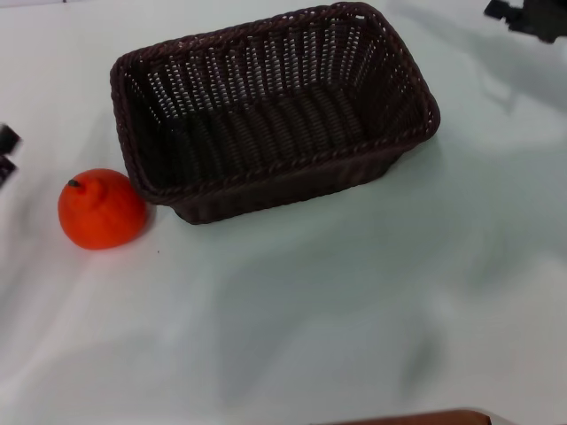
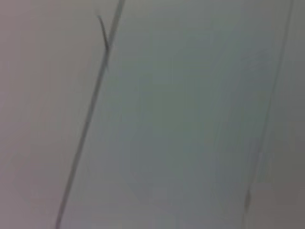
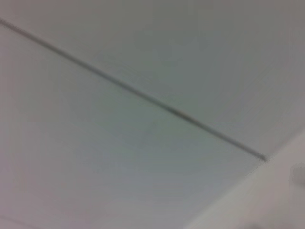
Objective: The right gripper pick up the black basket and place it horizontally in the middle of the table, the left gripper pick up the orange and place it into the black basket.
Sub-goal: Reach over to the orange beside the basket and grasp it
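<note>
Trouble lies in the orange (image 1: 102,210) touching the basket (image 1: 270,115) mid-table (image 1: 372,292): the left pincer (image 1: 7,152), fingertips just in view like the right pincer's (image 1: 529,16), may nudge it away

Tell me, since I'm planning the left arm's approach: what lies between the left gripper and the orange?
Head view: only bare table separates the left gripper at the left edge from the orange. The black basket sits beyond the orange.
</note>
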`<state>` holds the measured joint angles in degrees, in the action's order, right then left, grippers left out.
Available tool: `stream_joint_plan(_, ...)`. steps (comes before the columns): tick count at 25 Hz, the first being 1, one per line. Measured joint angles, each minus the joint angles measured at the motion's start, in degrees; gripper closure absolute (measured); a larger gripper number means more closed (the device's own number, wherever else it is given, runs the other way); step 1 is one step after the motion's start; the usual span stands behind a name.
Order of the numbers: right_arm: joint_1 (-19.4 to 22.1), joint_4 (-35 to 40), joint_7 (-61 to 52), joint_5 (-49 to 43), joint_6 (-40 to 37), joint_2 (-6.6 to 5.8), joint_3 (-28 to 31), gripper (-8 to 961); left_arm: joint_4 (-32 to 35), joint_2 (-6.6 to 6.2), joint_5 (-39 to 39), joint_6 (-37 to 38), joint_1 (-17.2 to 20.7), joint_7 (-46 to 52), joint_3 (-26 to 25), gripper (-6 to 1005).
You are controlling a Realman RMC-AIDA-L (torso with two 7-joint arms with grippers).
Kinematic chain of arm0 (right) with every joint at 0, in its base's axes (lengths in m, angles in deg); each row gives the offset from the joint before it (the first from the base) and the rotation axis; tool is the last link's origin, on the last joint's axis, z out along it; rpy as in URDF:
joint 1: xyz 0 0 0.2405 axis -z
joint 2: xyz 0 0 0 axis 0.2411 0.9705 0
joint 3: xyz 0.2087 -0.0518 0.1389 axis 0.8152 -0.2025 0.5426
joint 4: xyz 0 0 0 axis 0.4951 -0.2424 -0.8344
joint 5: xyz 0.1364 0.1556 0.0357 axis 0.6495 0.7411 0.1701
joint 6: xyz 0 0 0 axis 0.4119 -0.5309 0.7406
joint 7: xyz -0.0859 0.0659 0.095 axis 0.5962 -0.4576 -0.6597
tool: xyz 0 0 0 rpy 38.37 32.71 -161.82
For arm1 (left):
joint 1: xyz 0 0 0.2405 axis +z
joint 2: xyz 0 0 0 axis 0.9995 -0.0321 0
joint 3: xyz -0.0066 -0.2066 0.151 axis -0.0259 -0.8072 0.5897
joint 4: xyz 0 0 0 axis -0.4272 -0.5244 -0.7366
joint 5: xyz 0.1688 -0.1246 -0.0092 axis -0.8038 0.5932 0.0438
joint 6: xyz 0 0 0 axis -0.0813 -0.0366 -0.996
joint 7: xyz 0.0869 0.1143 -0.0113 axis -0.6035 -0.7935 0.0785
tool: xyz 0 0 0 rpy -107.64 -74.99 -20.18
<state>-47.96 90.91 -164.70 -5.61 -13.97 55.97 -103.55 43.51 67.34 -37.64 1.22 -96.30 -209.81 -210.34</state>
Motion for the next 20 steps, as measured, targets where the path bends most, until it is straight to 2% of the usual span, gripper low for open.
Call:
stream_joint_plan(8,-0.9,-0.22,4.41,5.77,-5.28,1.37,-0.21,49,-0.03,0.85,-10.43,4.06,0.23,-0.93,0.14,185)
stream_joint_plan(14,-1.8,-0.25,4.85,6.02,-6.53,1.77,-0.45,53,-0.04,1.64,-12.27,5.98,-0.16,-1.3,0.5,190)
stream_joint_plan(20,-1.91,-1.45,5.21,6.1,-7.24,1.97,-0.02,53,-0.13,1.77,-13.27,8.96,-1.55,-1.35,2.75,386)
